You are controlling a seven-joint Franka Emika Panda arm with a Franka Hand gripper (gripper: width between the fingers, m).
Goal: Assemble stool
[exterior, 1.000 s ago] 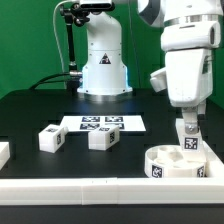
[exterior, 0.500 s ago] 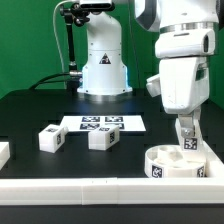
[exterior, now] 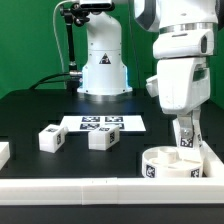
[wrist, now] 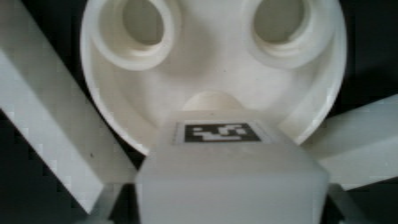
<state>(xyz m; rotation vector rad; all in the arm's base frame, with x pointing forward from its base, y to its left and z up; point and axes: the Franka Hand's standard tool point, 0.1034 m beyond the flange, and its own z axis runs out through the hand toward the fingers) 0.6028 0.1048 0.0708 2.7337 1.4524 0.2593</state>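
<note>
White arm upright, pincer astride leg

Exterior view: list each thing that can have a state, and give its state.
gripper: closed on the held leg
held leg: upright over the seat, gripped
seat: lying flat, two sockets showing empty
two loose legs: lying apart, unattached
cut-off white part: lying loose

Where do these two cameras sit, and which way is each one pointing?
Exterior view: off the arm, just above the table, facing across it; shows the arm and gripper.
Wrist view: on the wrist, looking down on the seat; the gripper itself is not clearly made out.
Shared: the round seat and the tagged leg on it.
</note>
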